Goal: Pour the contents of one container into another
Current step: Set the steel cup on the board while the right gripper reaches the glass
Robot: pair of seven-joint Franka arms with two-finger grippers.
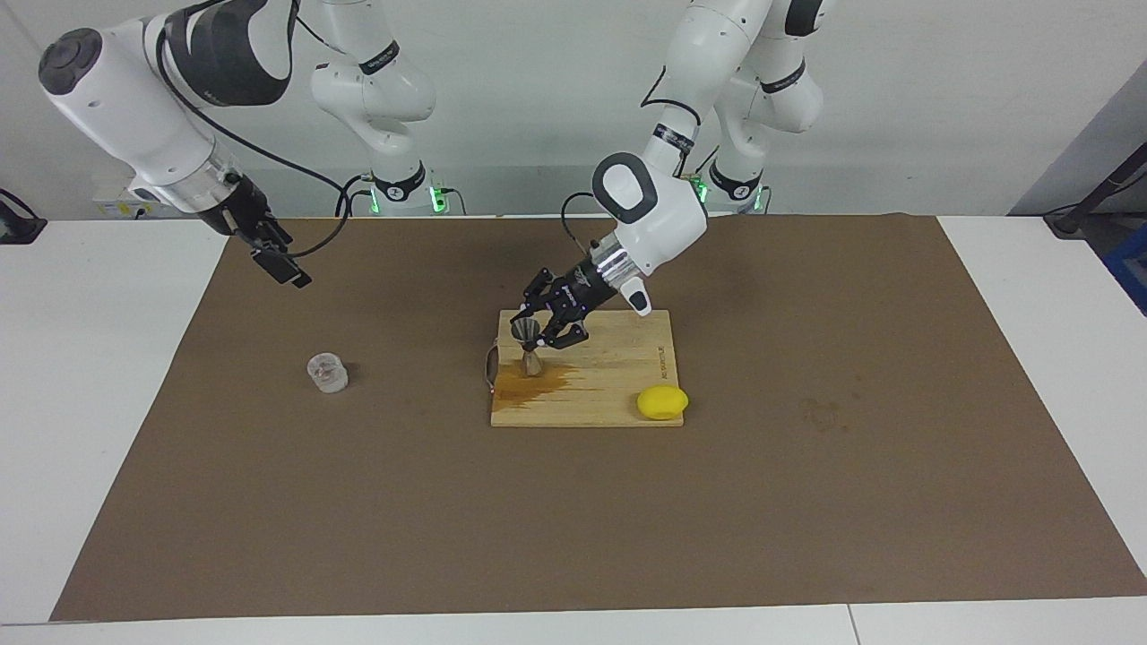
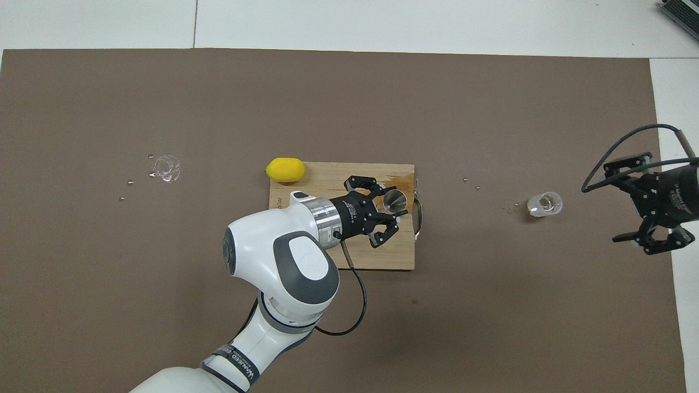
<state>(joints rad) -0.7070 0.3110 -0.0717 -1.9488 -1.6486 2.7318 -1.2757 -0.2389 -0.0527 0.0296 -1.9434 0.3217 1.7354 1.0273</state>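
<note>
The metal jigger (image 1: 530, 346) (image 2: 394, 200) stands upright at the cutting board's end nearest the right arm, over a dark wet stain (image 1: 529, 385). My left gripper (image 1: 540, 335) (image 2: 395, 206) is shut on its upper cone. Whether its foot touches the board cannot be told. The clear cup (image 1: 327, 372) (image 2: 544, 203) sits on the brown mat toward the right arm's end, untouched. My right gripper (image 1: 280, 267) (image 2: 628, 204) hangs open in the air beside the cup, at the mat's edge, holding nothing.
A wooden cutting board (image 1: 609, 394) (image 2: 338, 172) lies mid-mat with a metal handle facing the cup. A yellow lemon (image 1: 662, 402) (image 2: 285, 169) rests at its corner. A small clear wet patch (image 2: 165, 167) and scattered droplets (image 2: 471, 183) mark the mat.
</note>
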